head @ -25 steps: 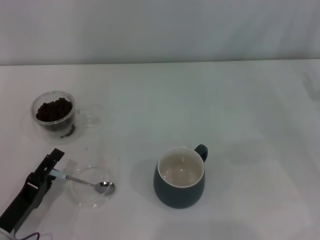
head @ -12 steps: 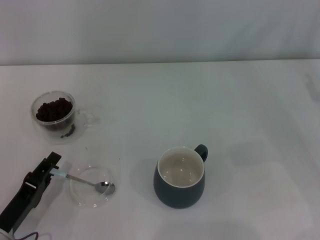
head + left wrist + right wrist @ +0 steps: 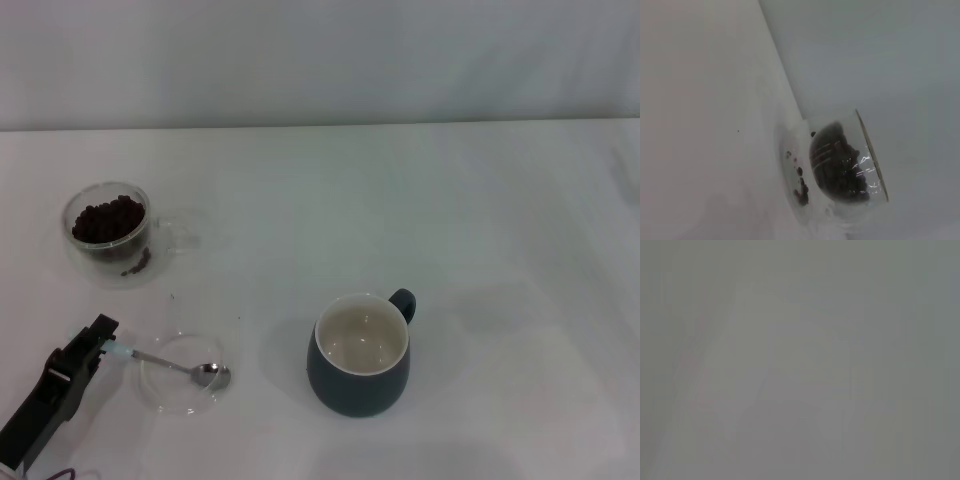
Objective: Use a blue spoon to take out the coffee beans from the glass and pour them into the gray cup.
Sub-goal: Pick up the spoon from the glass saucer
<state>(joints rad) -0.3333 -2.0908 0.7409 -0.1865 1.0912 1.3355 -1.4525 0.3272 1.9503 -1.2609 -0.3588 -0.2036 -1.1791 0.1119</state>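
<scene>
The blue spoon [image 3: 165, 362] lies with its metal bowl in a flat clear dish [image 3: 182, 403] and its pale handle pointing toward my left gripper [image 3: 96, 335], which sits at the handle's end near the table's front left corner. Whether it holds the handle is unclear. The glass [image 3: 108, 232] stands at the far left with coffee beans [image 3: 108, 219] piled inside; in the left wrist view the glass [image 3: 867, 165] and beans [image 3: 837, 167] show close ahead. The gray cup [image 3: 360, 358], cream inside and empty, stands right of the dish. My right gripper is out of view.
A few loose beans [image 3: 137, 264] lie low at the front of the glass, beans [image 3: 800, 185] in the left wrist view too. White table [image 3: 480, 220] stretches to a pale wall behind. The right wrist view is a featureless grey.
My left gripper has partly closed at the end of the spoon's handle. The spoon, dish, glass and cup have stayed where they were.
</scene>
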